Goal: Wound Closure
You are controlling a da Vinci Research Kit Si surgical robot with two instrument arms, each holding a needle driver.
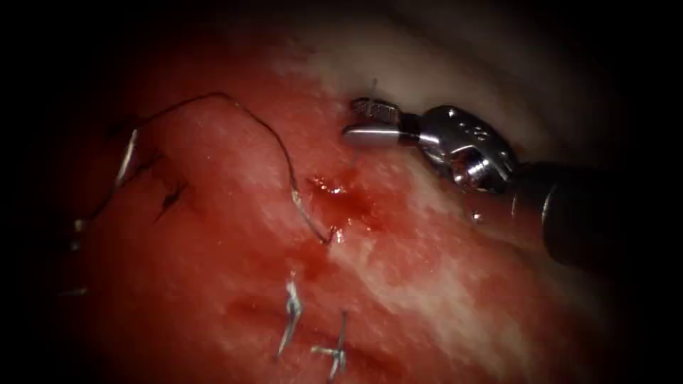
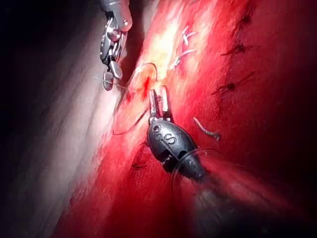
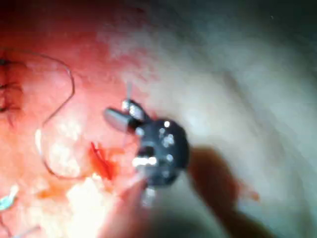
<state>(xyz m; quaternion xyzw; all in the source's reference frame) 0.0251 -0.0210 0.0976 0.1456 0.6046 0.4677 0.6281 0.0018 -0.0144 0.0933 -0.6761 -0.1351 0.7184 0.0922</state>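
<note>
The tissue (image 1: 213,213) is wet with red fluid around the cut (image 1: 341,199). A dark thread (image 1: 281,146) arcs over the tissue left of the cut and enters it at the cut's lower end. My right tool (image 1: 366,121) hovers above the cut's upper end, open, with a thin pale strand (image 1: 372,89) rising from between its jaws; I cannot tell whether it is needle or thread. That tool (image 3: 124,113) and the strand (image 3: 129,91) also show from its own wrist. My left tool (image 2: 159,96) is slightly open and holds nothing, its tips away from the cut (image 2: 143,84). The right tool (image 2: 111,77) appears in its wrist view too.
Finished stitches with pale cut ends (image 1: 292,313) (image 1: 338,348) lie below the cut. Darker stitches (image 1: 171,195) sit on the left part of the tissue, with a pale thread end (image 1: 126,158) nearby. Pale fatty tissue (image 1: 441,64) lies behind the right tool.
</note>
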